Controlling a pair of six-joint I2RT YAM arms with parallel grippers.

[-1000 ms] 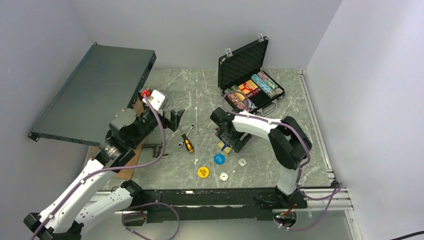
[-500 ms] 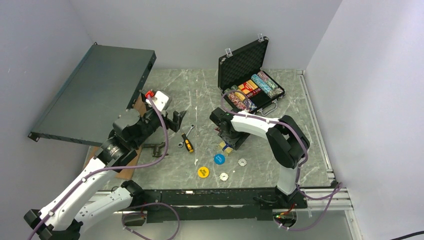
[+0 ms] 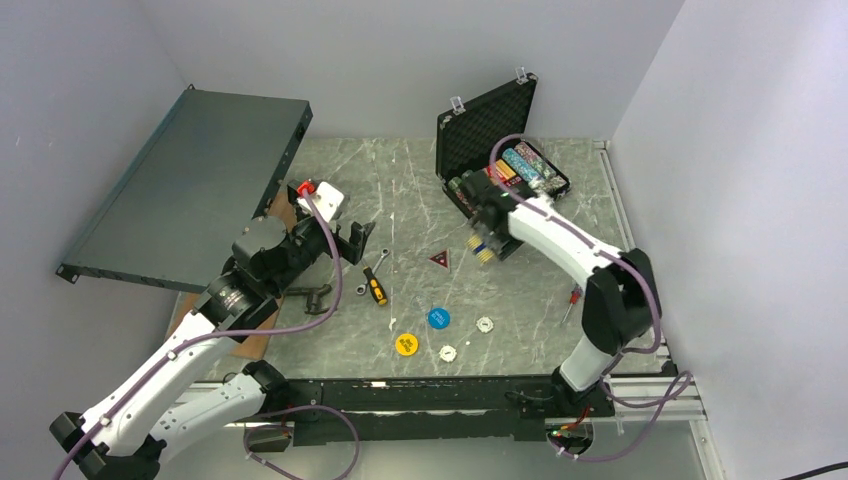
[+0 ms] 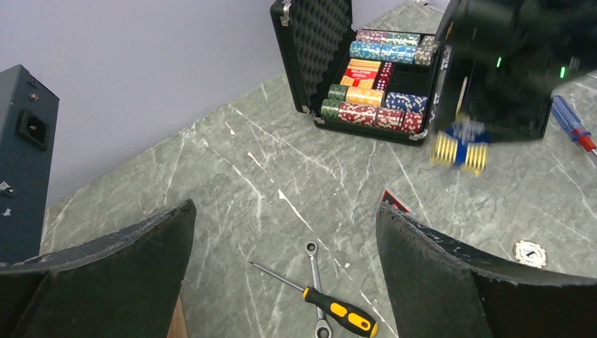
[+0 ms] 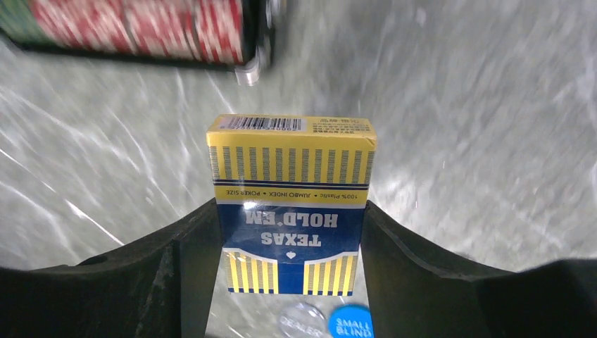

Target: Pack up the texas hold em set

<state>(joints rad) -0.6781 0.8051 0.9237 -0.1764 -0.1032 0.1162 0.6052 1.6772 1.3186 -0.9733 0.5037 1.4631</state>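
Between right fingers (image 5: pixel 415 274): rectangular, yellow-blue striped card deck (image 5: pixel 291 204).

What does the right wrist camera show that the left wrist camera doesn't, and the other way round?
Only the right wrist view: the card box print, Texas Hold'em, its barcode, the right gripper clamped on its sides, and a blue button below. Only the left wrist view: the yellow-handled screwdriver, the wrench, the foam-lined case lid, the grey panel and the open left gripper. Both: the card box, red chips and the marble table.
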